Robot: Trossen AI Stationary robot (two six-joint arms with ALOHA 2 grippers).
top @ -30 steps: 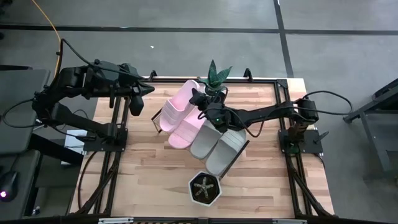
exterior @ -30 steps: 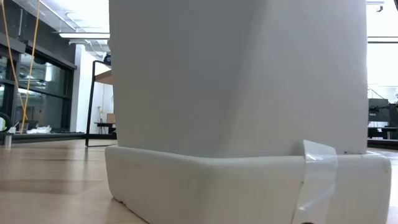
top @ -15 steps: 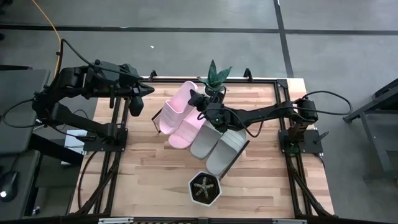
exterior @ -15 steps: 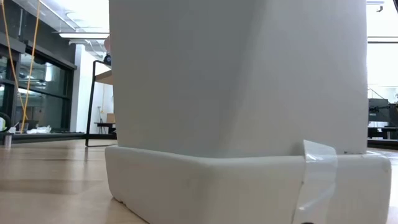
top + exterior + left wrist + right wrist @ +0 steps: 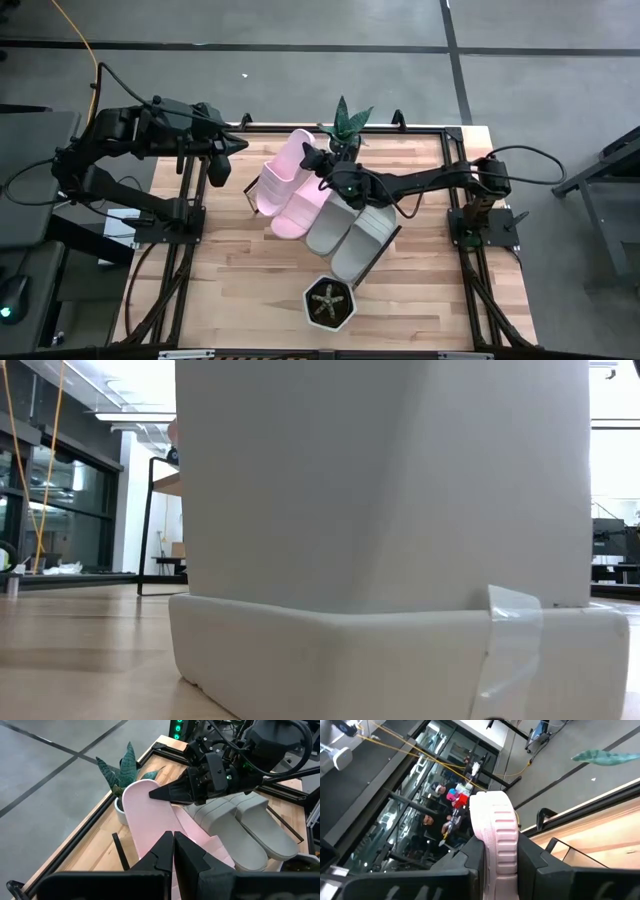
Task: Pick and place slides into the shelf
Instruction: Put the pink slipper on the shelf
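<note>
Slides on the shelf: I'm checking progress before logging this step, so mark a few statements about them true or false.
1. The right pincer is shut on a pink slide. True.
2. The left pincer holds a grey slide. False: it is shut on nothing, waiting at the table's left edge.
3. Two grey slides lie side by side on the shelf. True.
4. The plant with pointed leaves stands at the table's front edge. False: it stands at the back edge, behind the slides.
</note>
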